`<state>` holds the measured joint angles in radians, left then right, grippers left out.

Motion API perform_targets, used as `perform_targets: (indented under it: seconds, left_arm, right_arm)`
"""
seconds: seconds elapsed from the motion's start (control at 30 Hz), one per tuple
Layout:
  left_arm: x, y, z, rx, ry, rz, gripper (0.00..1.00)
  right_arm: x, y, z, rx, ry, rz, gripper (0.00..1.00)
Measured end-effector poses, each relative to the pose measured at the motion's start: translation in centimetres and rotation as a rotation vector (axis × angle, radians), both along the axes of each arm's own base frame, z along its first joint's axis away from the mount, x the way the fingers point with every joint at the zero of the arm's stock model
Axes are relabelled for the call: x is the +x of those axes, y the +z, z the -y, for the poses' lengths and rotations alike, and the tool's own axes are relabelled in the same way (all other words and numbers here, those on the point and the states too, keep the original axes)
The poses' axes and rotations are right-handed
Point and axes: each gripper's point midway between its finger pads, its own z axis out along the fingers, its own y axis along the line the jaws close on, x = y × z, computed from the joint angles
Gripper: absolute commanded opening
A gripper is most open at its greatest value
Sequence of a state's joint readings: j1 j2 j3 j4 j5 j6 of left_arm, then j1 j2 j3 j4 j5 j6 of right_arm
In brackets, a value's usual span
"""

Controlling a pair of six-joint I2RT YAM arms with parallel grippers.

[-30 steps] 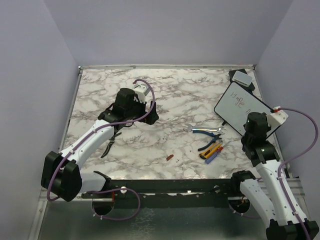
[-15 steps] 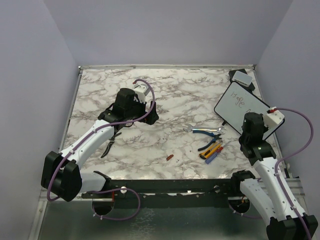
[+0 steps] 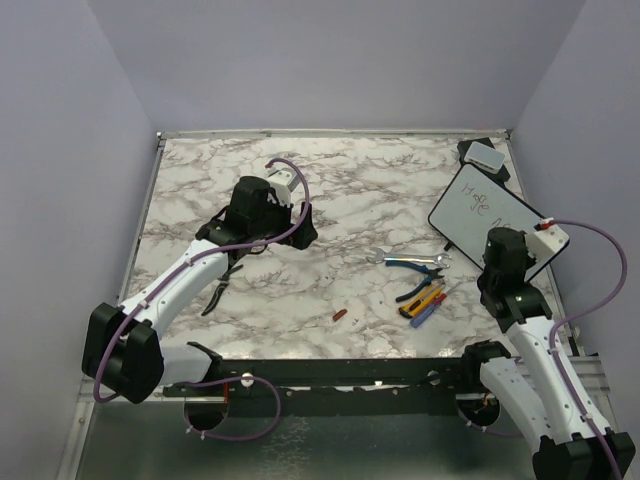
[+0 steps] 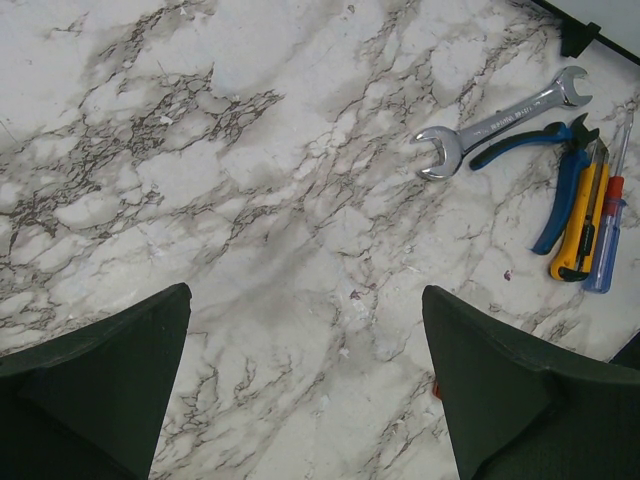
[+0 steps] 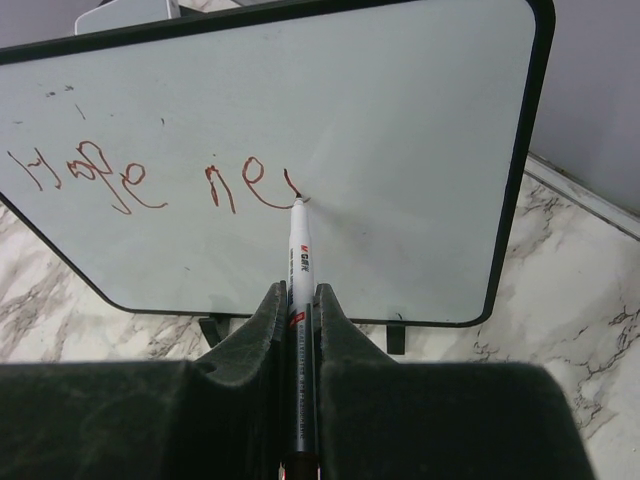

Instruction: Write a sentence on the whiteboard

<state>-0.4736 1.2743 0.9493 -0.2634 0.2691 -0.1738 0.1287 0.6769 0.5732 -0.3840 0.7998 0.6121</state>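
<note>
The whiteboard (image 3: 478,215) stands tilted on small black feet at the right of the marble table, with red-brown handwriting on it (image 5: 130,180). My right gripper (image 5: 298,295) is shut on a white and grey marker (image 5: 299,260), whose tip touches the board (image 5: 400,120) at the end of the writing. In the top view the right gripper (image 3: 502,250) is at the board's near edge. My left gripper (image 4: 305,330) is open and empty above bare marble, at the table's middle left (image 3: 300,222).
A wrench (image 4: 495,125), blue-handled pliers (image 4: 560,195), a yellow cutter (image 4: 578,225) and a small screwdriver (image 4: 605,235) lie together in the table's middle right. A small red bit (image 3: 340,315) lies near the front. A grey-white block (image 3: 487,156) sits at the back right. Black pruners (image 3: 222,285) lie left.
My right arm has moved down a little at the board with the marker. The left arm has not moved.
</note>
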Motion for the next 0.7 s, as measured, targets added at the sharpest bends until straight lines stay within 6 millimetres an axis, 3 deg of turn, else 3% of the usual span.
perform_targets:
  seconds: [0.23, 0.7]
  left_arm:
    - [-0.06, 0.29, -0.01, -0.004, 0.000, 0.008, 0.99]
    - [-0.23, 0.28, 0.15, -0.004, -0.006, 0.008, 0.99]
  right_arm:
    - [-0.34, -0.81, -0.03, 0.014, -0.008, -0.016, 0.00]
    - [-0.75, -0.21, 0.45, -0.003, -0.030, -0.002, 0.00]
